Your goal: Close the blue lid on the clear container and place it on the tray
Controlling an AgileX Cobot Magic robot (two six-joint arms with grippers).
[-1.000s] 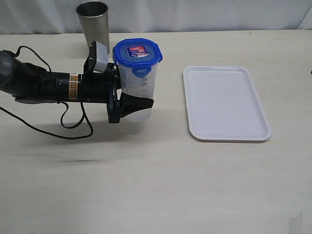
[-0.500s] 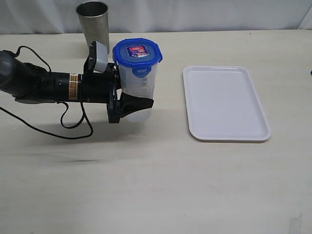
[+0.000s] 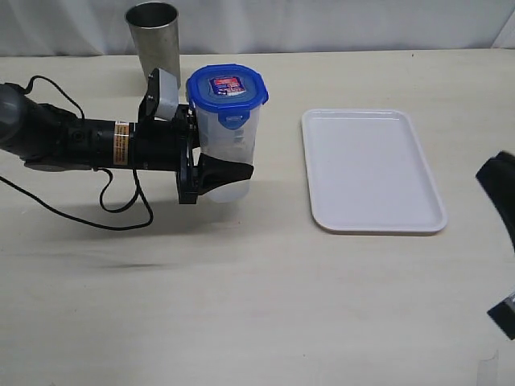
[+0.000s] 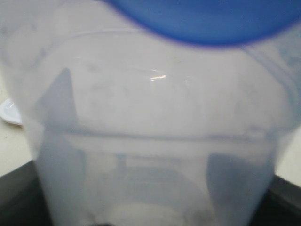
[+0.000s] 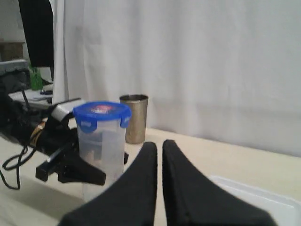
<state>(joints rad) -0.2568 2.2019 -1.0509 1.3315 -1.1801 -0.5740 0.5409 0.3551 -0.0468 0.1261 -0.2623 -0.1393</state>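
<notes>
The clear container stands upright left of the table's middle, with the blue lid sitting on its top. My left gripper reaches in from the left and is shut on the container's lower half, one finger in front and one behind. In the left wrist view the container fills the picture under the lid. The white tray lies empty to the right. My right gripper is shut and holds nothing; it faces the container from across the tray.
A grey steel cup stands behind the left arm near the table's back edge. A black cable loops on the table under the left arm. Part of the right arm shows at the right edge, beside the tray.
The right arm has come into the exterior view at the right edge. The left gripper, container and lid have not moved.
</notes>
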